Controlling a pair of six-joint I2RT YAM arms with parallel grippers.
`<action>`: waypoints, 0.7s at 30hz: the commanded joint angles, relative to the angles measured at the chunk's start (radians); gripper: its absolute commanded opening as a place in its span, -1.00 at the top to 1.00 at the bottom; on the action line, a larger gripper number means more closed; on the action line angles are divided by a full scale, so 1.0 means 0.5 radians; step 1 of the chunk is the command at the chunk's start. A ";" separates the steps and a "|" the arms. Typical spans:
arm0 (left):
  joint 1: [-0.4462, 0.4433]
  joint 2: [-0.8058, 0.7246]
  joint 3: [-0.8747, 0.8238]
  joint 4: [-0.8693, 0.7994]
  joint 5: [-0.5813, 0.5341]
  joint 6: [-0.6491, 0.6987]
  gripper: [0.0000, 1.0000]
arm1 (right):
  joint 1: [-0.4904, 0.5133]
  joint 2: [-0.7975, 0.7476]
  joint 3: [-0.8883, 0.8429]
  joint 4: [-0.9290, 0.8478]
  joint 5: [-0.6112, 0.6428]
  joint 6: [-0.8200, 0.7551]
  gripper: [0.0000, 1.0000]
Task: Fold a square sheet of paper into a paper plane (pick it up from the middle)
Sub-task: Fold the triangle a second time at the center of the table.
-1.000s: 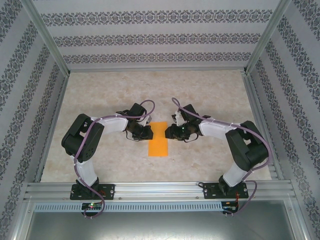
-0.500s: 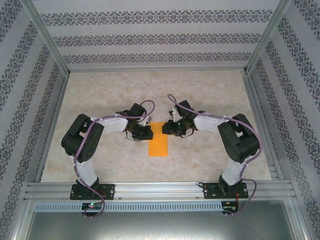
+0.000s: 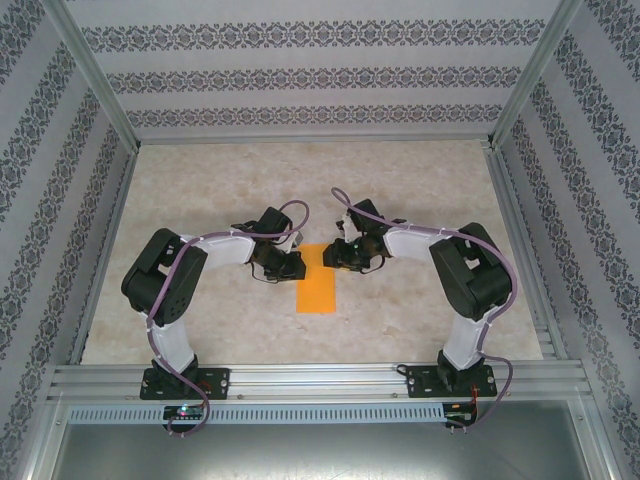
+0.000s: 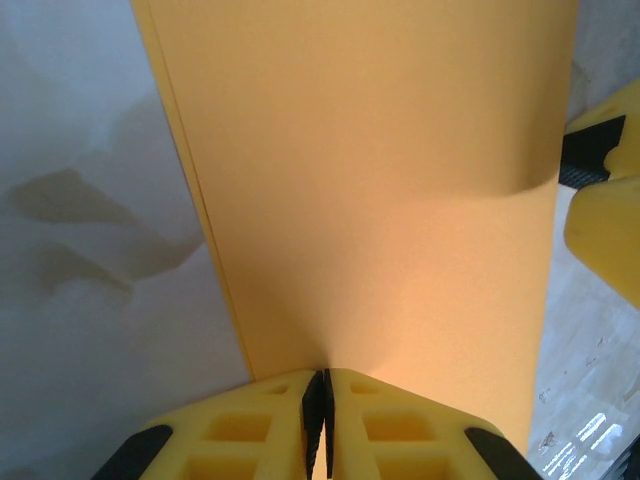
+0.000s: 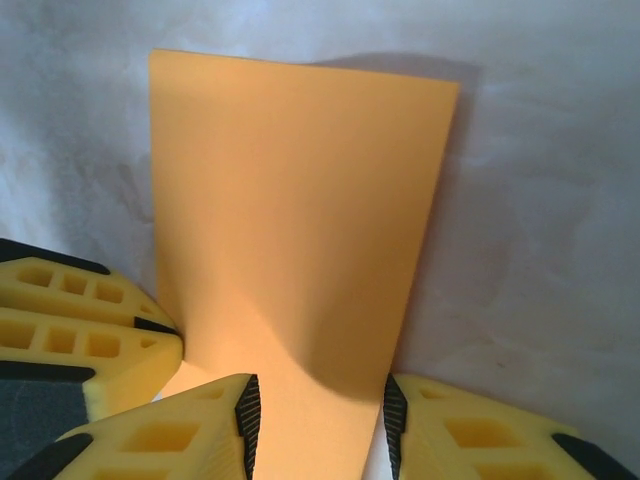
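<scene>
The square sheet of paper [image 3: 316, 290], folded into a narrow rectangle, is lying mid-table, its long axis running near to far. The left gripper [image 4: 317, 375] is pressing down on it near its left edge. The right gripper [image 5: 315, 392] is straddling the opposite edge, jaws apart. The marbled table [image 3: 200, 190] is sitting between patterned walls [image 3: 320, 80].

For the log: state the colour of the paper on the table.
Plain orange-yellow, no print; the paper shows best in the right wrist view.
</scene>
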 commanded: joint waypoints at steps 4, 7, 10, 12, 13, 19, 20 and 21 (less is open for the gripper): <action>0.006 0.115 -0.134 -0.327 -0.264 0.054 0.67 | 0.036 0.030 0.017 0.090 -0.151 0.053 0.20; 0.006 0.114 -0.140 -0.329 -0.263 0.054 0.67 | 0.033 0.015 -0.018 0.164 -0.200 0.099 0.20; 0.005 0.115 -0.144 -0.330 -0.262 0.060 0.67 | 0.033 -0.019 -0.043 0.215 -0.234 0.134 0.19; 0.006 0.109 -0.144 -0.327 -0.262 0.060 0.67 | 0.032 -0.026 -0.063 0.252 -0.268 0.149 0.19; 0.007 0.111 -0.144 -0.327 -0.261 0.058 0.67 | 0.032 -0.021 -0.072 0.277 -0.286 0.160 0.19; 0.007 0.085 -0.136 -0.321 -0.226 0.044 0.63 | 0.031 0.005 -0.115 0.384 -0.350 0.207 0.23; 0.007 0.070 -0.139 -0.319 -0.222 0.042 0.62 | 0.026 0.004 -0.121 0.400 -0.358 0.211 0.25; 0.006 0.058 -0.138 -0.319 -0.220 0.038 0.61 | 0.024 -0.001 -0.128 0.416 -0.370 0.217 0.27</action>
